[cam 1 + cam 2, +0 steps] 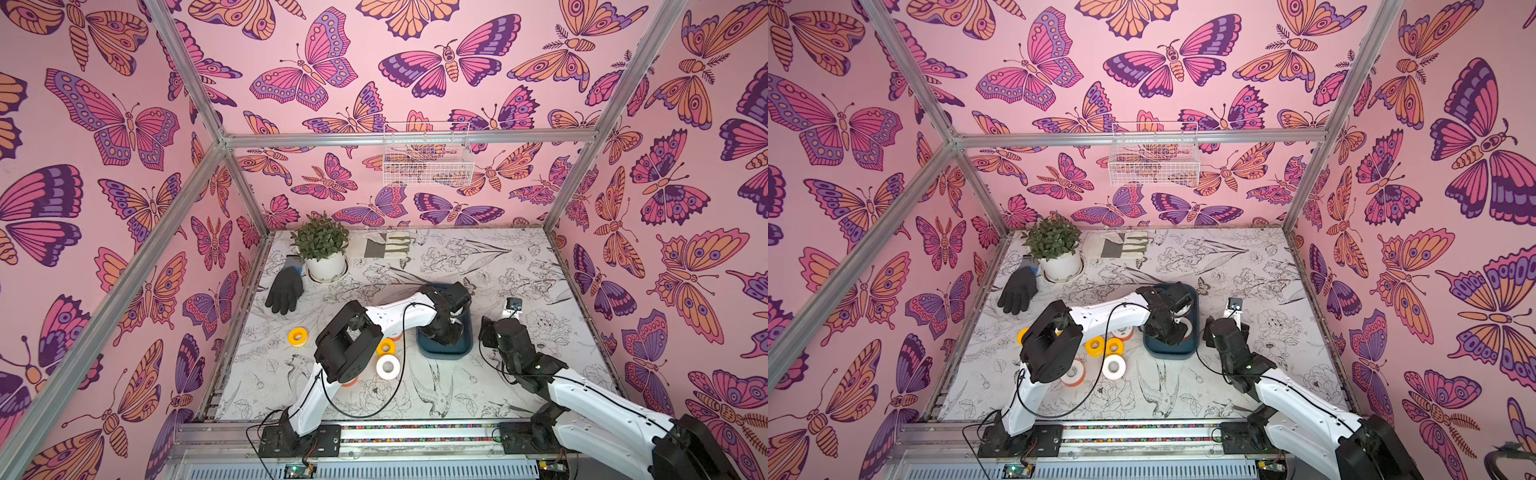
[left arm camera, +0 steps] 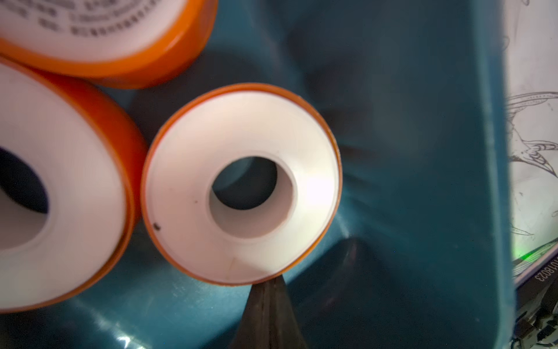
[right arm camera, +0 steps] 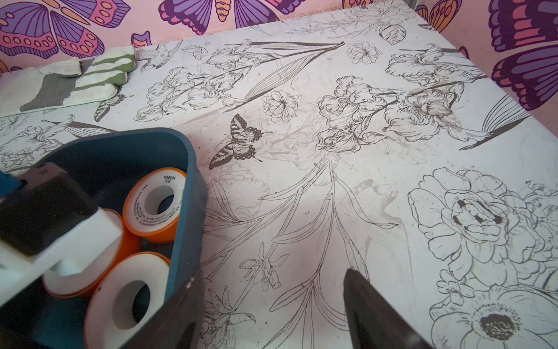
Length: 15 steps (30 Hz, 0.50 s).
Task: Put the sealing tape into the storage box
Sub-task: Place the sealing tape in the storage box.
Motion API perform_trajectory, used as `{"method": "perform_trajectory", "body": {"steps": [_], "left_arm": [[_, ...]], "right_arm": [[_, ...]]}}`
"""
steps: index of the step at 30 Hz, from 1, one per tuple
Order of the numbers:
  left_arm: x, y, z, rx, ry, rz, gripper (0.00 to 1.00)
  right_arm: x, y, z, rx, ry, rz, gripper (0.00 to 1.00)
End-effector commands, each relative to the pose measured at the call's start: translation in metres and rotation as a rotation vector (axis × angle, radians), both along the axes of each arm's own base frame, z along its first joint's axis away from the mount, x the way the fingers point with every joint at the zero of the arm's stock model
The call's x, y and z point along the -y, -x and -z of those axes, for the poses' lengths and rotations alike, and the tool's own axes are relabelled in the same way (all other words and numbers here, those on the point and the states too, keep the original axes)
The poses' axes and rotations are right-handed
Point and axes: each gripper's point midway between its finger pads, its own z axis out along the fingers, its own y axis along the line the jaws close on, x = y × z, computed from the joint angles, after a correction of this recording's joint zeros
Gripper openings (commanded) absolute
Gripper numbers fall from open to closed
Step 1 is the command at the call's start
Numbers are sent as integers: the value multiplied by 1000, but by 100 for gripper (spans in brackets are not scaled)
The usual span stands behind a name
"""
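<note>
The storage box (image 1: 442, 356) (image 1: 1167, 354) is a teal tray at mid-table. My left gripper (image 2: 271, 282) (image 1: 446, 336) reaches down into it, shut with nothing between its fingers, and its tip touches the rim of a flat-lying sealing tape roll (image 2: 181, 187). Two more orange-spooled rolls (image 2: 60, 196) (image 2: 90, 30) lie beside that one in the box (image 3: 187, 193). Several rolls lie on the table left of the box: yellow ones (image 1: 298, 336) (image 1: 1094, 345), a white-faced one (image 1: 387, 365) and an orange one (image 1: 1074, 372). My right gripper (image 3: 271, 278) stands open over bare table just right of the box.
A potted plant (image 1: 322, 249) and a black glove (image 1: 286, 291) sit at the back left. A striped work glove (image 1: 386, 245) lies by the back wall. A white wire basket (image 1: 428, 160) hangs on the wall above. My left arm hides part of the loose rolls.
</note>
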Motion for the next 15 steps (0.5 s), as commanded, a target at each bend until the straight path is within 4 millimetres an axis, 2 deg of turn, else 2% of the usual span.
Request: {"method": "perform_trajectory", "body": {"steps": [1, 7, 11, 15], "left_arm": [[-5, -2, -5, 21, -26, 14, 0], [-6, 1, -25, 46, 4, 23, 11], [-10, 4, -57, 89, 47, 25, 14], [-27, 6, -94, 169, 81, 3, 17]], "right_arm": [[-3, -5, -11, 22, -11, -4, 76], [-3, -5, -11, 19, -11, -4, 76], [-3, -5, -11, 18, -10, -4, 76], [-3, -5, -11, 19, -9, -3, 76]]}}
